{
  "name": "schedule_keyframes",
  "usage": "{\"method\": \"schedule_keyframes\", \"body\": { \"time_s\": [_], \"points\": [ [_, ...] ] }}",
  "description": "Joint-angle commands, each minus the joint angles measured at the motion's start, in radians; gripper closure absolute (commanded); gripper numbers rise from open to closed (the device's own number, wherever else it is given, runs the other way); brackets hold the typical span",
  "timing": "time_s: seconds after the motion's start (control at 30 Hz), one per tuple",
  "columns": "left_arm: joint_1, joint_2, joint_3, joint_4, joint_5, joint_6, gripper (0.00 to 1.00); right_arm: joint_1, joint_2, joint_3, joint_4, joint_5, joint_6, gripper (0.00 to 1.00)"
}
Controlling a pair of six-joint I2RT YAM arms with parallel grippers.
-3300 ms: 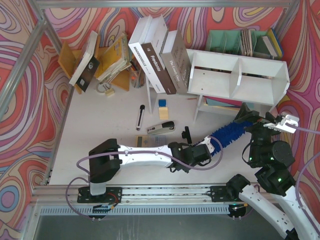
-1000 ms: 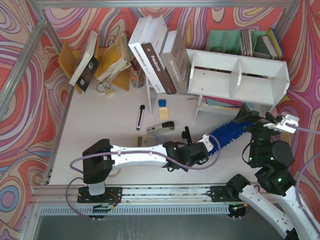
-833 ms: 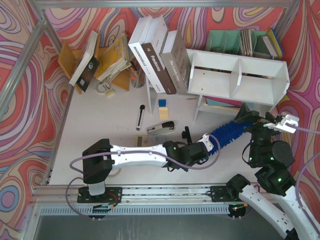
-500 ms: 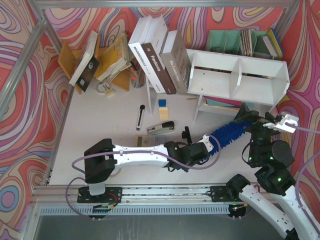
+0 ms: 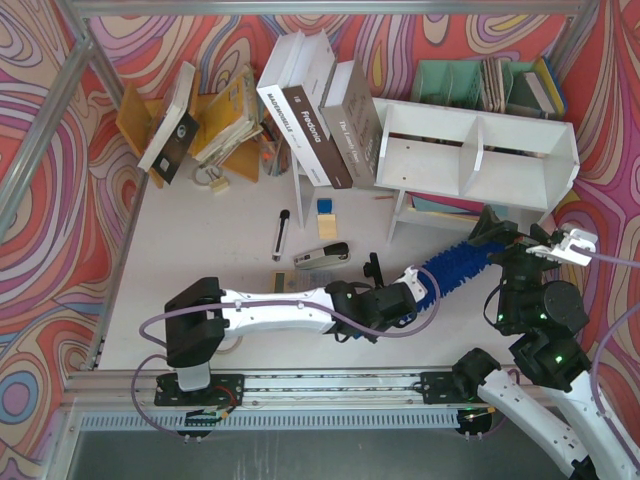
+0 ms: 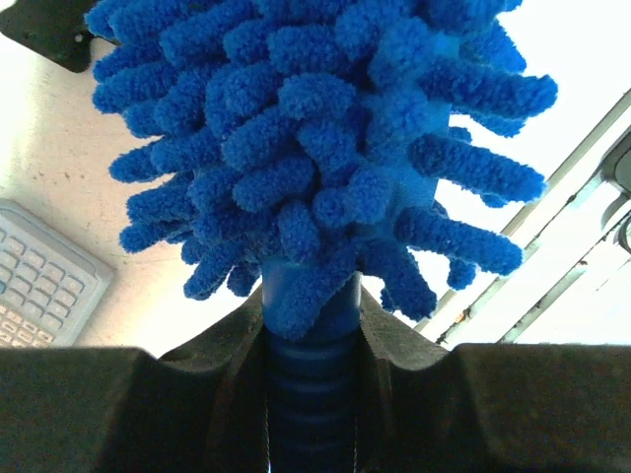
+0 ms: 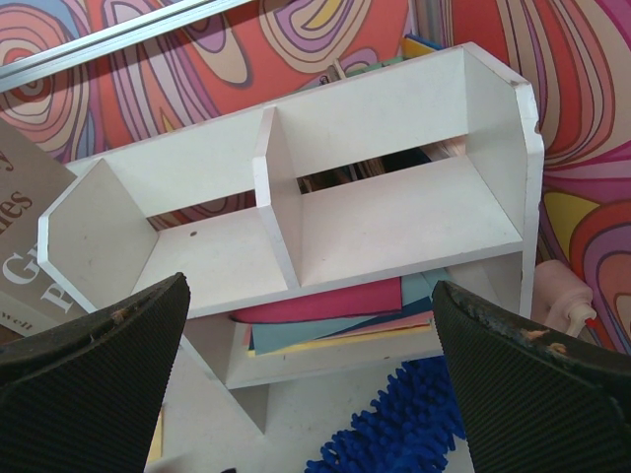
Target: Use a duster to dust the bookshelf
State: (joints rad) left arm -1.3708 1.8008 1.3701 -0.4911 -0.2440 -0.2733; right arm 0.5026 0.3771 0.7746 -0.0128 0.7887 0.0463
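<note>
White tabletop, swirly red walls; left claw clamps duster handle; right claw wide, empty.

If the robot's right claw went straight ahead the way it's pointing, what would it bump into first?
Probably the white bookshelf, near its centre divider, which sits straight between the open right gripper's fingers. The blue duster head lies lower, likely under that line, but depth is unclear.
</note>
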Motion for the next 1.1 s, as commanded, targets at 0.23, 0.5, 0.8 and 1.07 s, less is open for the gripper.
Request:
{"method": "schedule_keyframes", "body": {
  "time_s": [0.23,0.5,0.8,1.07],
  "points": [
    [0.004,-0.035,0.009,0.055,-0.024,0.011,1.0,-0.004,0.015,0.005,0.007,0.009,0.002,0.01],
    [0.003,-0.05,-0.004,0.067,-0.019,0.007,1.0,-0.005,0.009,0.005,0.01,0.01,0.002,0.01],
    [0.003,-0.022,-0.045,0.079,0.003,-0.007,1.0,-0.004,0.022,0.005,0.008,-0.002,0.002,0.01],
    [0.003,-0.094,-0.001,0.047,-0.033,0.037,1.0,-0.004,0.02,0.003,0.013,0.008,-0.004,0.01]
  ]
}}
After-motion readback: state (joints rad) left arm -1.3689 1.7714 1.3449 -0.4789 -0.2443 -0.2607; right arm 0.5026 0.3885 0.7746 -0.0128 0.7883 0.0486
